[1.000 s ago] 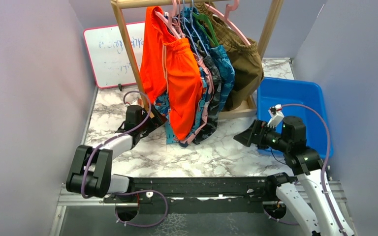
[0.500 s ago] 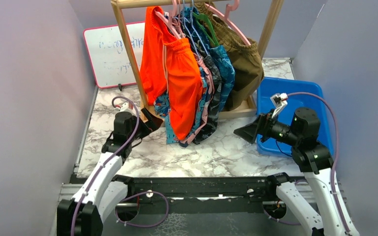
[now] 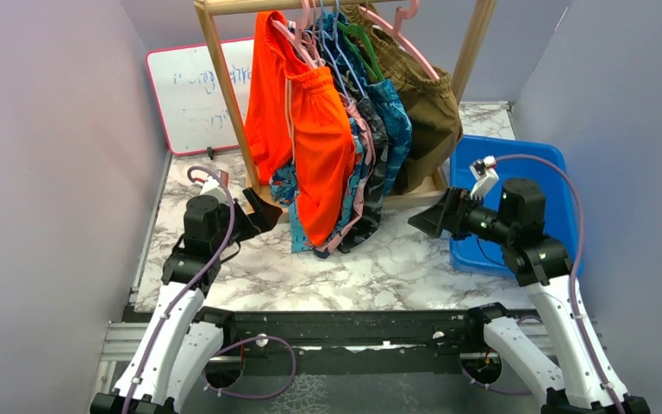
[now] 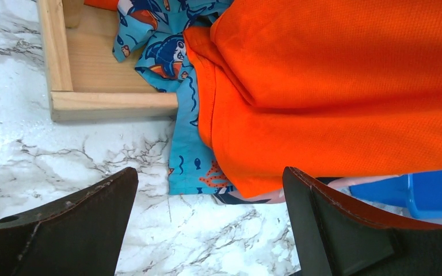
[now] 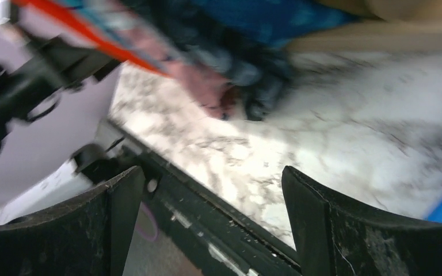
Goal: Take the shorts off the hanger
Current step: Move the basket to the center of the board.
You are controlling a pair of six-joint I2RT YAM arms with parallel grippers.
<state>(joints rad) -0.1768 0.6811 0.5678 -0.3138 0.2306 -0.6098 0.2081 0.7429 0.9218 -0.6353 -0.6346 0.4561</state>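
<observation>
Well, my L gripper [image 3: 260, 207] sat spread wide near the orange shorts [image 3: 315, 151]. R gripper [image 3: 421, 222] was spread too, beside the blue bin [image 3: 530, 164].

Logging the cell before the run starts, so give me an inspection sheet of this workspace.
Surface: marble table, white with grey veins.
Job's things: orange shorts, blue cartoon-print shorts, teal patterned shorts and olive shorts all hang on hangers from the wooden rack.
Clutter: blue bin at right; whiteboard behind the rack.
Grippers: left gripper open, empty, near the hems; right gripper open, empty.
Cables: purple cable along each arm, apart from the clothes.
Surroundings: plain walls.
</observation>
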